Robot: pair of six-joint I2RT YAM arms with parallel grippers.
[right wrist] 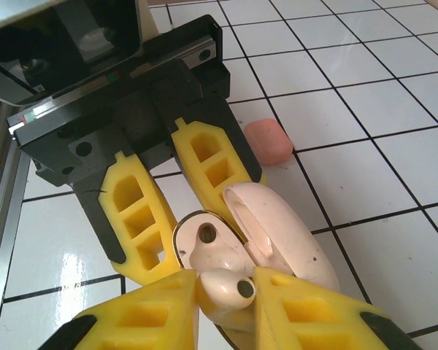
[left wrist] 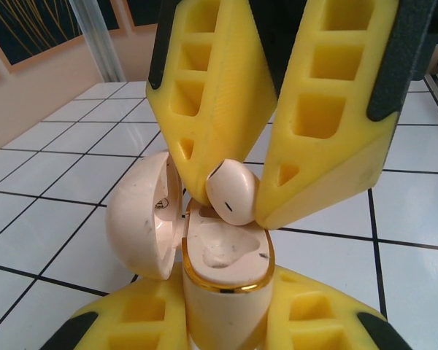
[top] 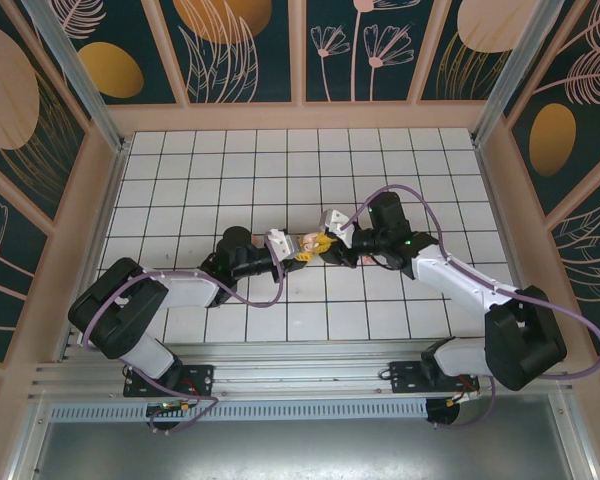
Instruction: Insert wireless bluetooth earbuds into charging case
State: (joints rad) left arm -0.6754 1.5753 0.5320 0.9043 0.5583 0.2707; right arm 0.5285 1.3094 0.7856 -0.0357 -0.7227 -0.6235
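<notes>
Now beige earbud (left wrist: 230, 191) is hanging just above the open charging case (left wrist: 226, 251).
Right gripper (right wrist: 225, 306) is pinching its bulb, left gripper (left wrist: 223, 324) is clamping the case body. Bud is looking light, glossy, slip-prone; hold mid-bulb, gently.

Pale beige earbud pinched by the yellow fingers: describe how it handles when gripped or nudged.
The glossy, rounded pale beige earbud looks smooth, so probably slippery in the right gripper. Its curved shell would likely roll if released. Being tiny, it is probably very light.
</notes>
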